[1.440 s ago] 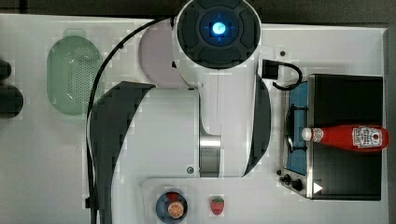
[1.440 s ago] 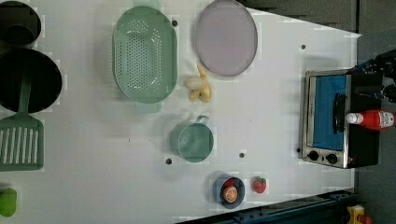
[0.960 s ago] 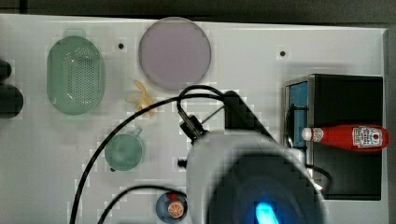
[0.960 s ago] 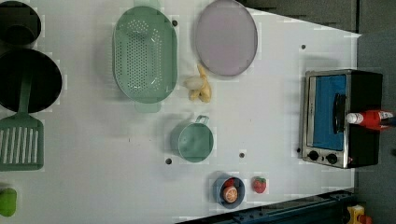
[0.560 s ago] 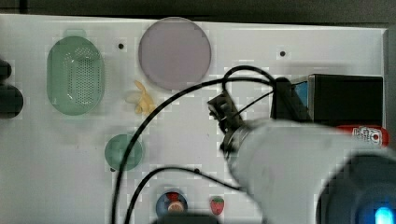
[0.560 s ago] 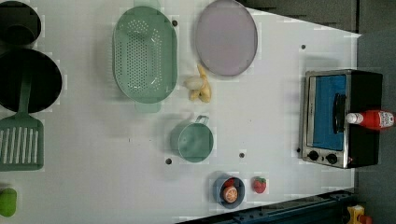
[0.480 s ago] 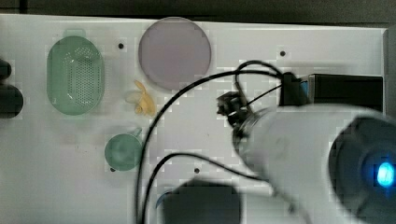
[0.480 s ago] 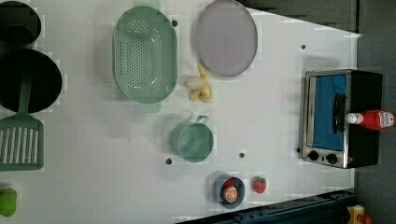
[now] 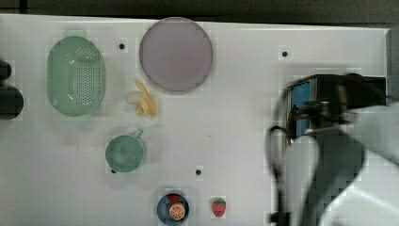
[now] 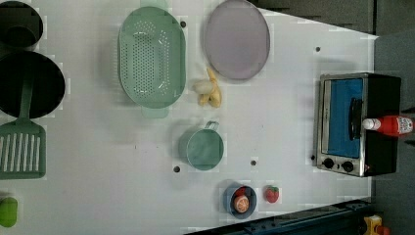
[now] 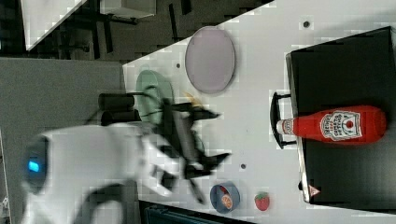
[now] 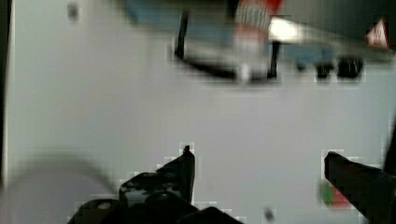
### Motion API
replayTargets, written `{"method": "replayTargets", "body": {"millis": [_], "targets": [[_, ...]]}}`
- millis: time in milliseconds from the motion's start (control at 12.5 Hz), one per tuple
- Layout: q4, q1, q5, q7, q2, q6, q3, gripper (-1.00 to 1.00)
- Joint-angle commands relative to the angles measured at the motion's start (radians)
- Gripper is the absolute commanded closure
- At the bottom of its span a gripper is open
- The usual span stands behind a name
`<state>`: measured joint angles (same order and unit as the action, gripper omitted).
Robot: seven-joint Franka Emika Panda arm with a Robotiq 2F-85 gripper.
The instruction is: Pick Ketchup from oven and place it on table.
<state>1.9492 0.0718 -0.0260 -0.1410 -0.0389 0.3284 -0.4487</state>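
The Ketchup [image 11: 340, 125] lies on its side across the black top of the oven [image 11: 345, 84], its white cap poking out over the door handle. In the left view the same bottle [image 10: 389, 125] rests on the oven [image 10: 359, 125] at the worktop's [image 10: 284, 147] right end. The tool [image 12: 259, 170] hangs above bare worktop with its two dark fingers [image 12: 180, 170] spread wide, nothing between them. In the right view the arm looks smeared, so its exact pose is hard to judge. A strawberry [image 10: 272, 194] sits just beside a small blue bowl [image 10: 240, 200], with a green cup [image 10: 203, 149] well apart from the oven.
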Motion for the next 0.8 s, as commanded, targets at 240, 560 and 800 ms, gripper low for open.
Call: {"method": "replayTargets", "body": {"millis": [240, 560, 800], "targets": [[-0.034, 0.024, -0.010, -0.015, 0.131, 0.207, -0.144, -1.00], [-0.075, 0.044, -0.012, -0.009, 0.209, 0.212, -0.185, -1.00], [-0.098, 0.064, -0.038, 0.038, 0.268, 0.264, -0.187, -1.00]]}}
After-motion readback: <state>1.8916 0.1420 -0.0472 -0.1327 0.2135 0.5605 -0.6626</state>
